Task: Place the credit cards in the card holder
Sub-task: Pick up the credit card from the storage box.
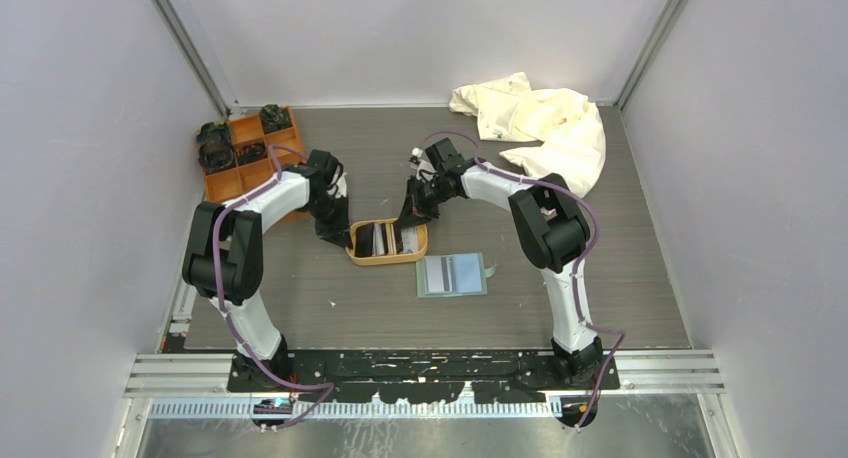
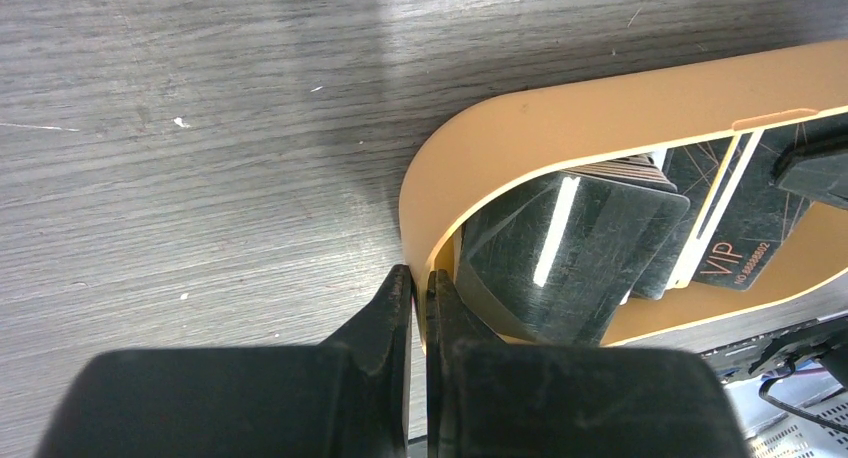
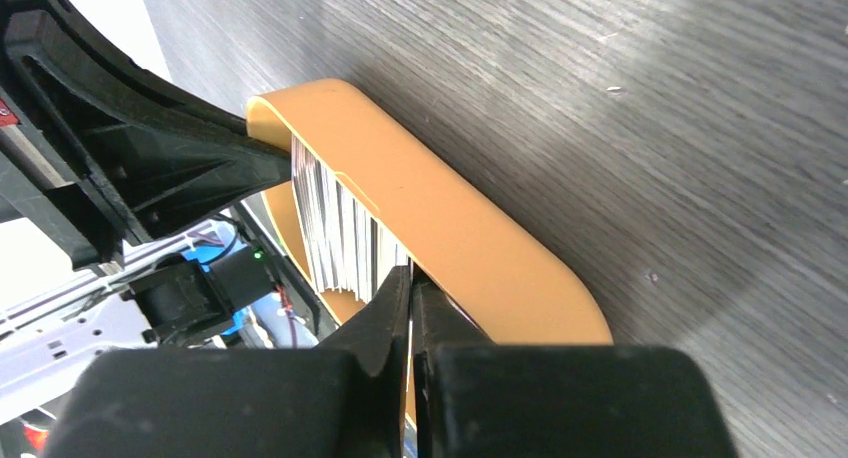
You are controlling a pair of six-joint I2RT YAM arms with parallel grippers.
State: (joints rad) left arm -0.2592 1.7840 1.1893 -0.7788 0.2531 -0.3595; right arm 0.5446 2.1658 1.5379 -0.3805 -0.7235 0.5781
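Note:
Several credit cards [image 1: 385,240] stand in the oval tan tray [image 1: 388,261]; black ones [image 2: 570,248] show in the left wrist view and pale edges [image 3: 340,228] in the right wrist view. My left gripper [image 1: 345,236] [image 2: 420,278] is shut on the tray's left wall [image 2: 440,178]. My right gripper [image 1: 410,218] [image 3: 410,273] is inside the tray's far wall [image 3: 450,218], shut on a thin pale card edge. The sage-green card holder [image 1: 452,275] lies open in front of the tray, with pale cards in it.
An orange compartment box [image 1: 245,153] with dark items stands at the back left, next to the left arm. A crumpled cream cloth [image 1: 540,128] lies at the back right. Grey walls enclose the wood-grain table [image 1: 620,278].

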